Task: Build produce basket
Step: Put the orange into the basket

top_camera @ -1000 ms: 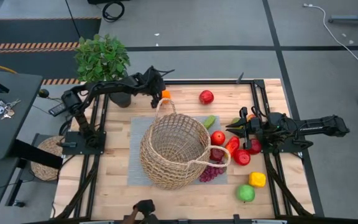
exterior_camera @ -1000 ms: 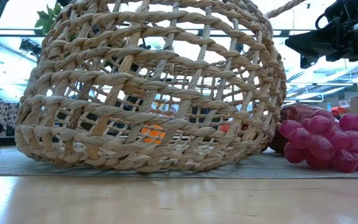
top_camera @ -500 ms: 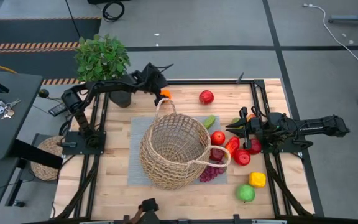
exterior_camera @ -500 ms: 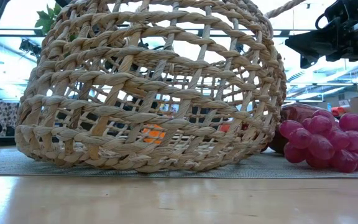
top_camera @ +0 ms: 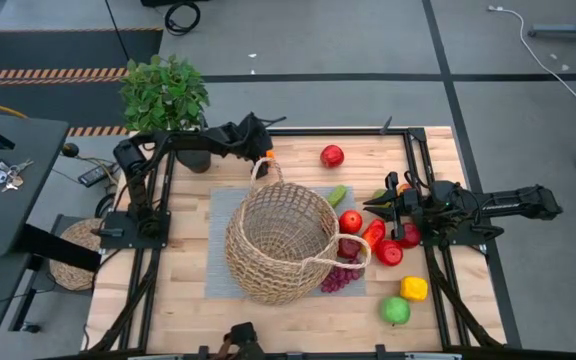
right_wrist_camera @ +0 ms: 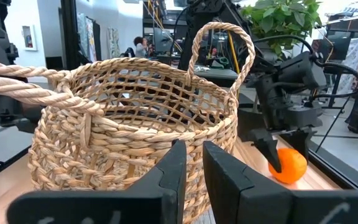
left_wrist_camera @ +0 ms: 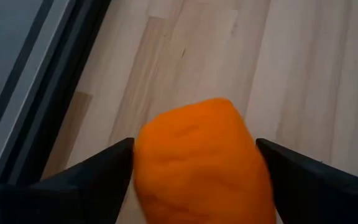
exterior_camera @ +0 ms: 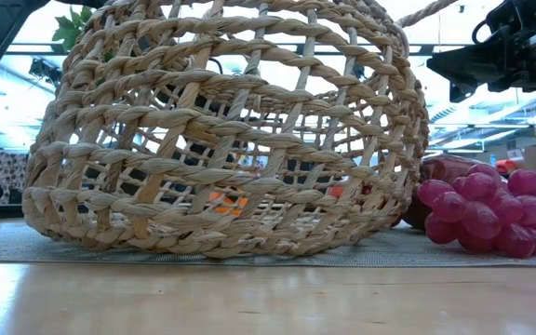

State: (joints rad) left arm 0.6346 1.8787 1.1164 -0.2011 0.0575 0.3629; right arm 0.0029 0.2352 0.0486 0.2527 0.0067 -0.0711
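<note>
From the low view we see little past the basket point(exterior_camera: 221, 130): its open tan weave fills most of the picture, and only slivers of an orange point(exterior_camera: 229, 201) show through the gaps. At that view's right edge the grape bunch point(exterior_camera: 491, 209) is cut off, and a dark red piece behind it is too hidden for us to name.

Seen from above, the basket stands on a grey mat point(top_camera: 222, 215) in the middle of the pale wooden table point(top_camera: 168, 310), round, coarse-woven, with two thin loop handles, and we cannot make out anything inside it. Most of the produce lies just beside its right flank: glossy red apples point(top_camera: 350, 221), a red pepper point(top_camera: 373, 233), a green piece point(top_camera: 337, 195), with a yellow piece point(top_camera: 414, 288) and a green apple point(top_camera: 396, 310) nearer the table's front right corner. One red apple point(top_camera: 332, 155) sits apart near the far edge.

The left gripper point(left_wrist_camera: 194, 165) is at the far edge beside the potted plant point(top_camera: 164, 92), its fingers closed on either side of the dimpled orange. The right gripper point(right_wrist_camera: 191, 168) hangs over the fruit at the basket's right, fingers pressed nearly together with nothing between them.
</note>
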